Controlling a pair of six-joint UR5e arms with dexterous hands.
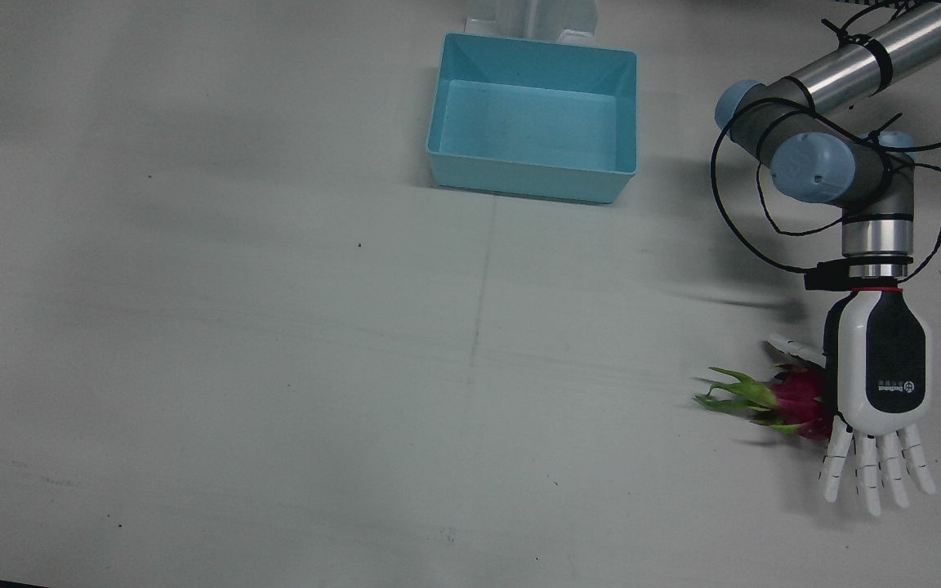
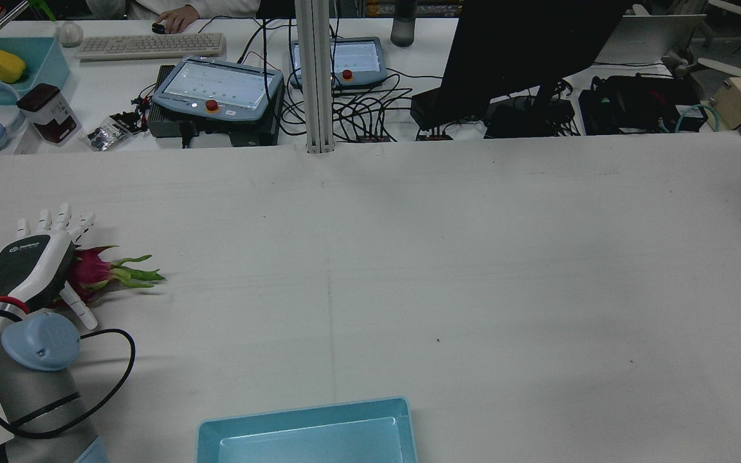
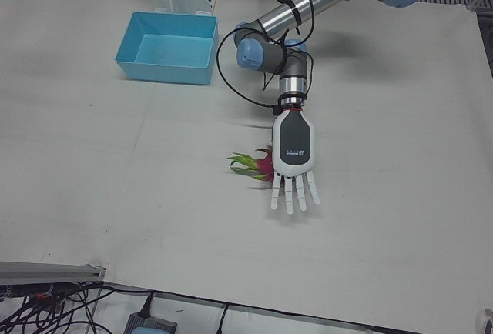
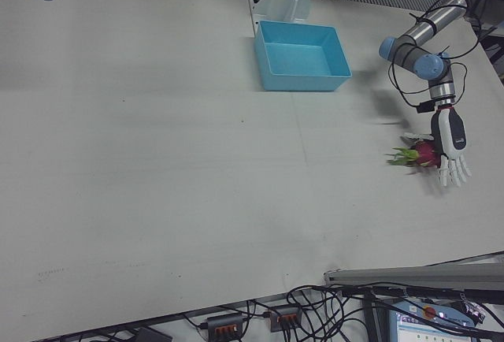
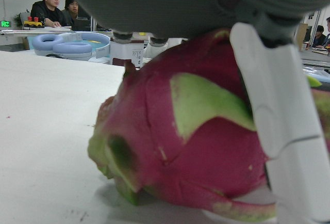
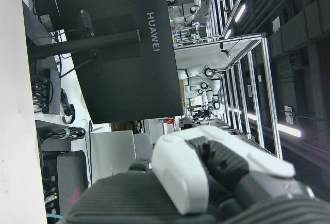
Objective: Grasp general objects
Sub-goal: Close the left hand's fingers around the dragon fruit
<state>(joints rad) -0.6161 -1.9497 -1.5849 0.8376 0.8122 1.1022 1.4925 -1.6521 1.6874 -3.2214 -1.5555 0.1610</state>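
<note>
in the left hand view the dragon fruit [image 5: 196, 146] fills the frame, lying on the white desk [image 5: 46, 131], its magenta skin banded with green scales, and one pale finger [image 5: 281, 121] of the left robot hand comes down across its right side; whether that finger touches the skin cannot be told. the grey underside of the palm hangs just above the fruit.

in the front view the left robot hand [image 1: 879, 392] is palm down over the fruit's round end, its four long fingers straight and spread, reaching past the fruit toward the operators' edge, and the thumb [image 1: 793, 347] sticking out on the side toward the robot's base. the robot hand is wide and holds nothing. the dragon fruit [image 1: 793, 396] lies on its side left of the desk's middle in robot terms, half under the palm, with its green leafy tips [image 1: 732, 396] pointing toward the middle of the desk [image 1: 274, 327].

well apart from the fruit, near the robot's side at the middle of the desk, stands a light blue bin [image 1: 532, 118].

the right robot hand [image 6: 206, 182] shows only in its own view, as a white and dark shape close to the lens; its fingers' spread cannot be told. beyond it stands a black monitor [image 6: 118, 43]
</note>
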